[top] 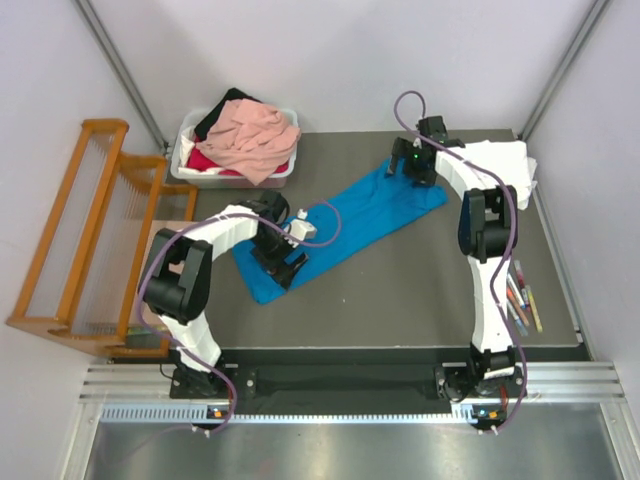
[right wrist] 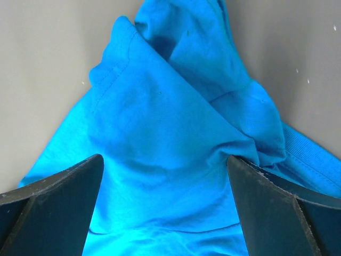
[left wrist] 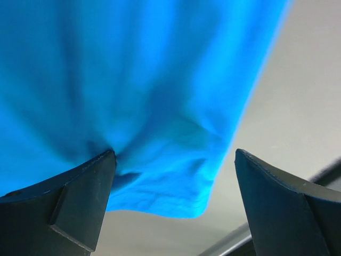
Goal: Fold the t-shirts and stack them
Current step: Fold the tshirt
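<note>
A bright blue t-shirt [top: 355,220] lies spread diagonally across the dark table, from near left to far right. My left gripper [top: 283,268] is open over its near-left corner; the left wrist view shows the blue corner [left wrist: 160,160] between the spread fingers [left wrist: 80,197]. My right gripper [top: 408,168] is open over the far-right end; the right wrist view shows bunched blue cloth [right wrist: 165,154] between the spread fingers [right wrist: 266,202]. A folded white t-shirt [top: 505,160] lies at the far right. Salmon-pink [top: 250,135], red and black tees are heaped in the tub.
A white plastic tub [top: 185,165] stands at the back left. A wooden slatted rack [top: 95,230] stands off the table's left side. Several pens [top: 520,295] lie at the table's right edge.
</note>
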